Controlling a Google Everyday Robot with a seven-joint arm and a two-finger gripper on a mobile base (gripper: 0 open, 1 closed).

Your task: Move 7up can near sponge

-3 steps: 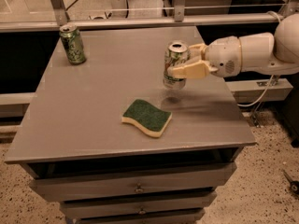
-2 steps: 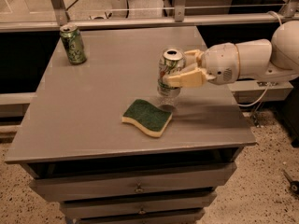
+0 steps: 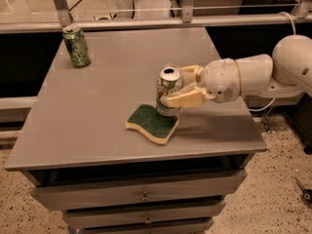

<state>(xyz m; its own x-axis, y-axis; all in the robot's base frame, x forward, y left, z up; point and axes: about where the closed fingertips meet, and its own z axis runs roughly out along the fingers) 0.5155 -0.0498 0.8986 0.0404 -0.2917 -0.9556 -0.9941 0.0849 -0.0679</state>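
7up can [image 3: 166,84] is upright, being released by the claw [image 3: 175,86] reaching from the surface's [image 3: 97,106] right edge; sponge [image 3: 152,122] lies just in front of the can, toward the front edge.

White arm [image 3: 253,74] extends level from the right of the can [image 3: 167,84], with the thick rounded wrist [image 3: 222,79] just right of the can. The gripper [image 3: 174,86] is at the can, its tan fingers [image 3: 187,97] opening at the can's sides: one crosses low in front, the other sits behind near the rim. The big rounded joint [image 3: 295,57] lies farthest right of the can, slightly higher than the wrist.
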